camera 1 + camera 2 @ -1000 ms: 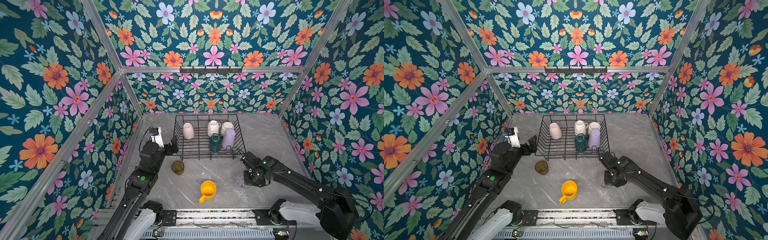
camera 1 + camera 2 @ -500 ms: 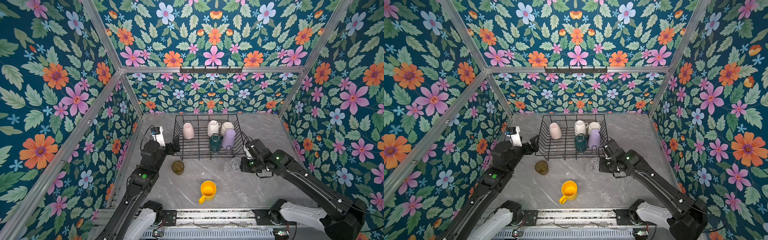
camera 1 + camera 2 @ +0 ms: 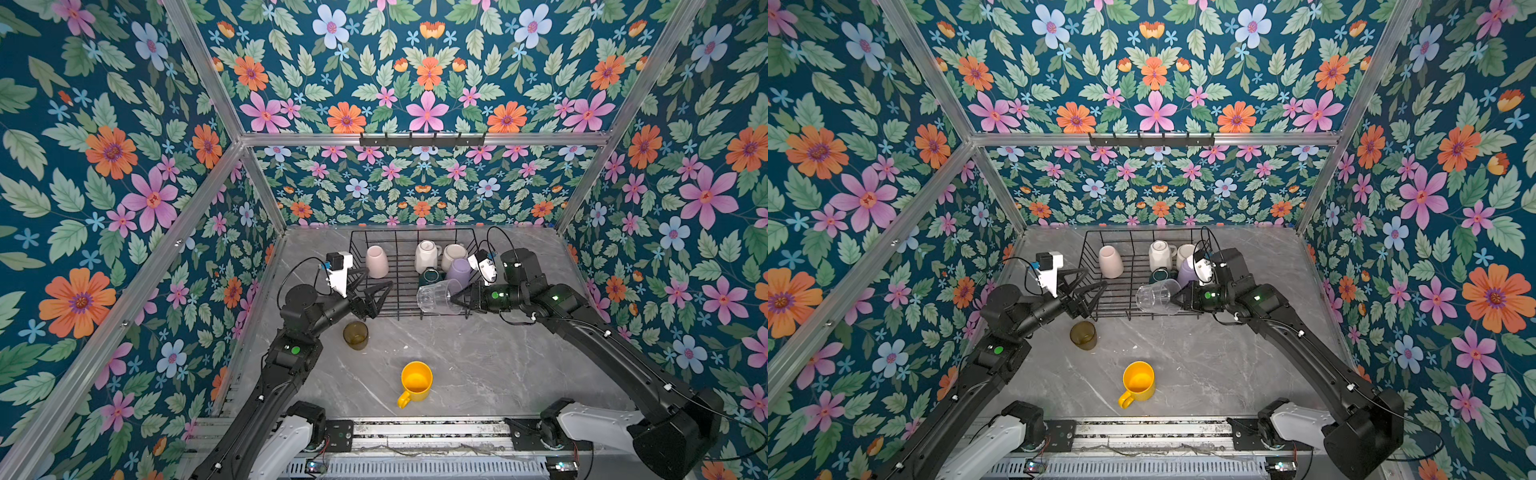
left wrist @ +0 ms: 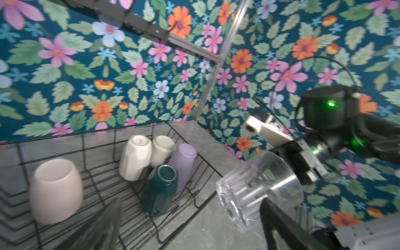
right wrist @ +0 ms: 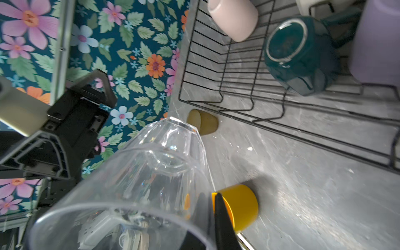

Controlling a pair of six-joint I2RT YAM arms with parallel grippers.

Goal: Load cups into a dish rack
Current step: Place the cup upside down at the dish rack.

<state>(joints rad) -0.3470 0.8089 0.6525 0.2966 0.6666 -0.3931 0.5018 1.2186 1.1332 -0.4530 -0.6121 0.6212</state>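
Now right gripper (image 3: 457, 297) (clamped on the clear glass (image 3: 434, 297) rim) should hand it over to the left gripper, holding on until the left closes on it; left gripper (image 3: 380, 277) spread, empty.

My rack (image 3: 401, 286) sits on the table (image 3: 498, 365) at twelve o'clock, near the back. Inside it, one cup (image 3: 376, 262) stands alone at nine and four more cups (image 3: 444, 266) crowd at two. My right gripper (image 3: 457, 298) holds a glass (image 3: 434, 297) off the table at the rack's near rim, five o'clock. A tumbler (image 3: 355, 334) stands on the table at the rack's seven. A mug (image 3: 415, 382) stands at its six, nearer me.
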